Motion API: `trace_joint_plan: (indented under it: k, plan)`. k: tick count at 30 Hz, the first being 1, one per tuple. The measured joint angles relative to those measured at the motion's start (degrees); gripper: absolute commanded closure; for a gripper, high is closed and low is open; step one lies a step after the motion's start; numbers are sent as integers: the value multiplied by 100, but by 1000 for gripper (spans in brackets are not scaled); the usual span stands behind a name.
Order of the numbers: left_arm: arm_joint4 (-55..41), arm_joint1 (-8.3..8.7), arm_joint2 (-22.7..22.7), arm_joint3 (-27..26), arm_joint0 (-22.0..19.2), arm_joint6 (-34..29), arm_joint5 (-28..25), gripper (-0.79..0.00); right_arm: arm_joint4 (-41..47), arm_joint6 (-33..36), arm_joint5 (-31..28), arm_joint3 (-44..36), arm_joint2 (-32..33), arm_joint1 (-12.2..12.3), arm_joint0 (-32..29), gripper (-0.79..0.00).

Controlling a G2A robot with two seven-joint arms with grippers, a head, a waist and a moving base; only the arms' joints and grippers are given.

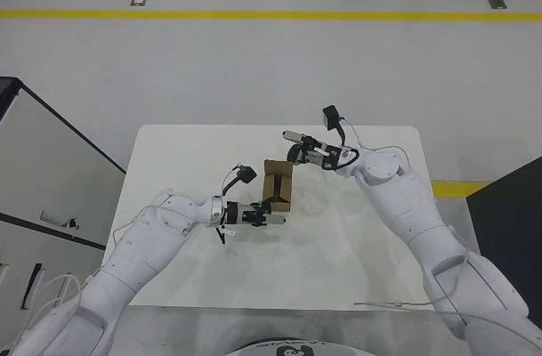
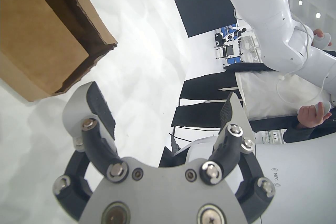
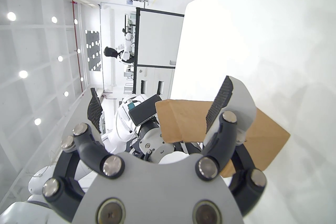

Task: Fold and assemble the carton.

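While both gape open, the left end effector (image 1: 278, 217) sits six o'clock of the carton (image 1: 277, 184), the right end effector (image 1: 288, 148) one o'clock.

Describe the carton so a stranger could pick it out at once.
Start at the white table; near its middle, between the left hand and the right hand, stands the carton. It is plain brown cardboard against white surroundings, a partly folded box with its dark inside showing.
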Motion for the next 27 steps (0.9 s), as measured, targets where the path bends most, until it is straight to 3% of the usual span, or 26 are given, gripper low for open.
trace_joint_plan:
  k: [14, 27]
  plan:
    - [75, -49, -62, 340, -90, 480, 9, -785, 414, 782, -188, 655, -95, -159, 78, -785]
    - [99, -41, -228, 500, -195, 582, -60, -785, 369, 773, -146, 320, 213, -5, -413, -785]
